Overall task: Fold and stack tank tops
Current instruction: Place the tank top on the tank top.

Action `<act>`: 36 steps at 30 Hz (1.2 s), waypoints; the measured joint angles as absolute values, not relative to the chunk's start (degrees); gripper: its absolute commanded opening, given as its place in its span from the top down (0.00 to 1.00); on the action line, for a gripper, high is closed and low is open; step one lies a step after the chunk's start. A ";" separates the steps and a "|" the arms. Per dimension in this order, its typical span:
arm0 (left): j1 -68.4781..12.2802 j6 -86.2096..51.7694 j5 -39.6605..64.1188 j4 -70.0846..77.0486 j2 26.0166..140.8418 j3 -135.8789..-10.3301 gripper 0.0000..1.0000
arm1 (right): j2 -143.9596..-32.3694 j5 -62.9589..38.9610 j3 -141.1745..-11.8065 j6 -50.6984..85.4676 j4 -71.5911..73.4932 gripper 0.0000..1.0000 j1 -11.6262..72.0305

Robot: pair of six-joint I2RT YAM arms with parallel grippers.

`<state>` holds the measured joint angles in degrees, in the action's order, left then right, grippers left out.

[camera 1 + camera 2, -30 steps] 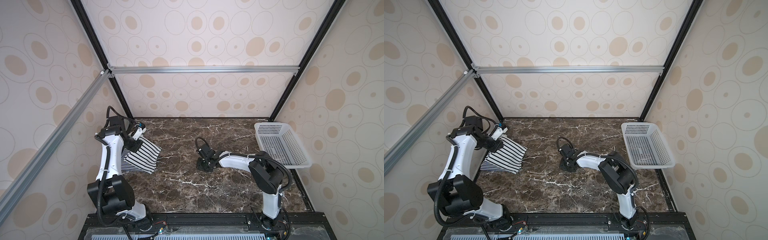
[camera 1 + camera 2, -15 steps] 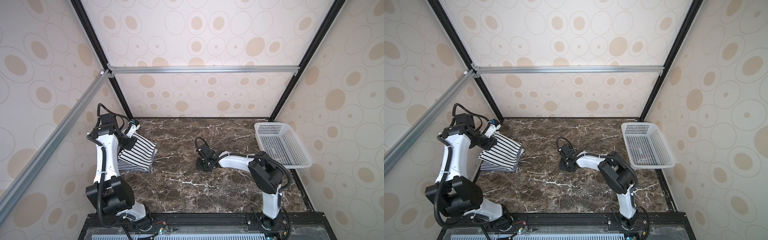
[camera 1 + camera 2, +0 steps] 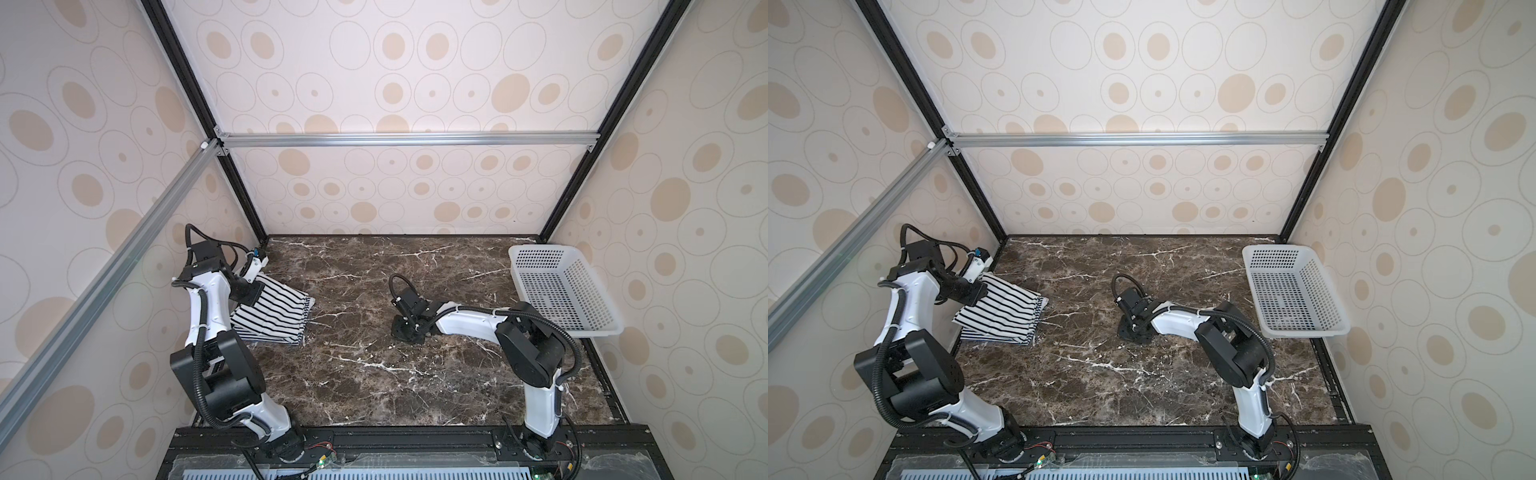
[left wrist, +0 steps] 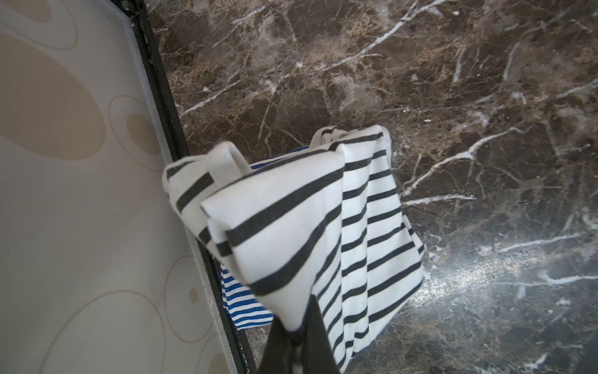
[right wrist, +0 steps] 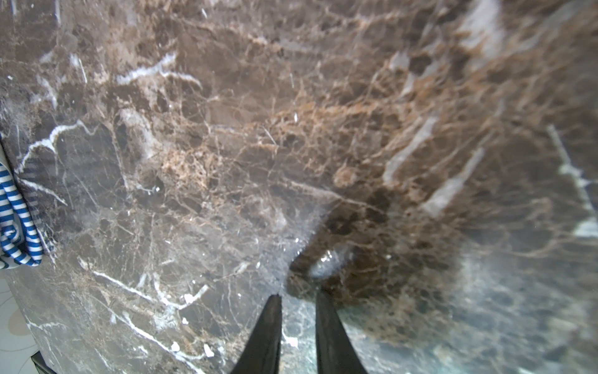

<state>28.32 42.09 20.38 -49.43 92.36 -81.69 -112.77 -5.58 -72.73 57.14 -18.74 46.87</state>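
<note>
A: What stands at the right?
B: 1 white perforated basket (image 3: 536, 259) (image 3: 1279, 257), at the tabletop's far right, beside the wall.
A: And the tabletop (image 3: 374, 374) (image 3: 1100, 390)?
B: Glossy dark brown marble with white veins.
A: Around it?
B: Cream walls (image 3: 395, 83) printed with beige ovals and rings, 2 black corner posts (image 3: 582, 158), and a silver bar (image 3: 415, 139) across the back.

One top (image 4: 291, 226) is marked with wide black stripes on white; the other top (image 4: 241, 307) is striped finely in blue and white. The table (image 3: 374, 386) is veined white on dark brown.
</note>
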 measured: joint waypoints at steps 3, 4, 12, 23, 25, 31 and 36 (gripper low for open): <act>28.82 42.15 20.51 -46.89 92.68 -79.48 1.00 | -112.97 -5.58 -73.03 57.12 -18.92 0.79 46.89; 28.97 42.15 20.51 -46.15 92.84 -78.83 1.00 | -112.99 -5.56 -73.08 57.12 -18.92 0.78 46.92; 30.26 42.00 20.88 -40.47 95.39 -76.07 1.00 | -113.01 -5.54 -73.19 57.01 -19.18 0.79 47.03; 31.51 39.51 18.85 -36.16 98.87 -75.88 0.90 | -113.01 -5.34 -73.82 56.16 -21.32 0.79 47.35; 31.51 38.79 17.87 -35.48 98.91 -75.75 0.84 | -112.99 -5.34 -73.91 56.07 -21.54 0.79 47.35; 31.64 36.97 14.96 -32.45 98.89 -73.87 0.68 | -113.01 -5.37 -74.81 55.81 -21.89 0.79 47.35; 31.64 35.81 10.46 -28.82 98.30 -71.96 0.59 | -113.01 -5.37 -75.22 55.48 -21.89 0.79 47.35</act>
